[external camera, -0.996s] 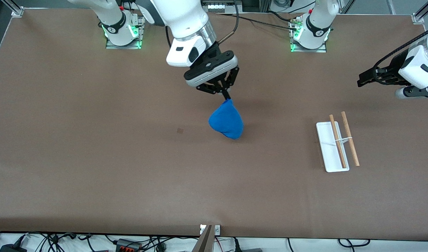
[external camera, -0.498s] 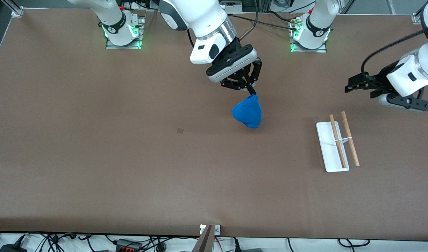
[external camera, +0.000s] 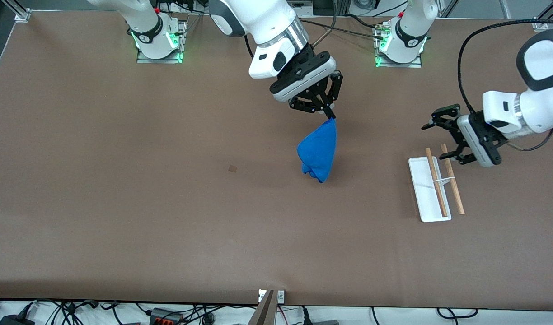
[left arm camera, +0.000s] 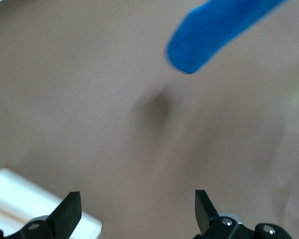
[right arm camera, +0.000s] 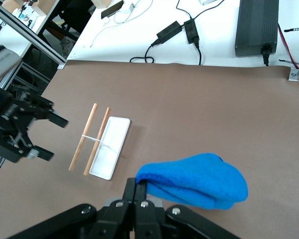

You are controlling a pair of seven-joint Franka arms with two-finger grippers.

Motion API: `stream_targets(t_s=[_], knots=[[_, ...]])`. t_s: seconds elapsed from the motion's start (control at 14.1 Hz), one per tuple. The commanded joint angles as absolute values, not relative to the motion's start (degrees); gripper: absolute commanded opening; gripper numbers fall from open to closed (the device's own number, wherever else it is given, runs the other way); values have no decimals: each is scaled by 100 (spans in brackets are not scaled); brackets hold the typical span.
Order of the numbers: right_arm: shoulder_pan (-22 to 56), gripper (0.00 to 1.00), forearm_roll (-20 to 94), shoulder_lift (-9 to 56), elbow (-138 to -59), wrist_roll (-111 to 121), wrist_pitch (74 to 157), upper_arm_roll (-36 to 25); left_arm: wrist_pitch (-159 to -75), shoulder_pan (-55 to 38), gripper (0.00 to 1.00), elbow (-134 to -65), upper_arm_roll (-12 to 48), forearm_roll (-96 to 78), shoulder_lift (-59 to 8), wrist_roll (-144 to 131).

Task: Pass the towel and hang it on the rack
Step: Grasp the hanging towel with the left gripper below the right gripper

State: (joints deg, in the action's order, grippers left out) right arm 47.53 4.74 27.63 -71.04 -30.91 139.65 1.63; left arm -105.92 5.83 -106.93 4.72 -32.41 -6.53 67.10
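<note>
The table (external camera: 123,203) stretched brown and mostly bare, and over its middle the right arm had slowed: across the last second its carry toward the left arm's end covered much ground at first, then hardly any. The right gripper (external camera: 329,113) hung over the table's centre with its fingers pinched shut on one corner of the towel (external camera: 318,151). The bright blue cloth had lengthened from a rounded bundle into a longer drape hanging below the fingers, clear of the table as far as could be judged.

The bigger change was on the left arm. Its gripper had swung in from the table's edge and turned to face the towel. The left gripper (external camera: 439,135) now hovered over the rack's end nearer the robots' bases, fingers spread wide and holding nothing; the left wrist view showed both finger tips apart with the towel (left arm camera: 214,35) ahead of them.

The rack (external camera: 432,189) had not moved, standing toward the left arm's end, its white base and two wooden rods untouched.

By my reading the handover was being set up: one arm presenting, the other approaching open. The gap between them was still wide, so the pass itself had not begun.

No brand, label or legible writing could be made out anywhere.
</note>
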Motion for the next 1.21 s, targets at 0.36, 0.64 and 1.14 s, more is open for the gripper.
stream_targets(t_s=[0.36, 0.64, 1.14], knots=[[4808, 0, 501, 2812, -6996, -3138, 14001, 132, -11583, 554, 100, -11196, 1195, -5491, -1722, 10466], [4808, 0, 483, 2812, -7136, -3129, 14141, 132, -11637, 466, 100, -11320, 1274, -6203, -2178, 11353], [4808, 0, 475, 2812, -7154, -3094, 14168, 132, -12014, -105, 100, -11391, 1283, -7670, -2654, 12637]])
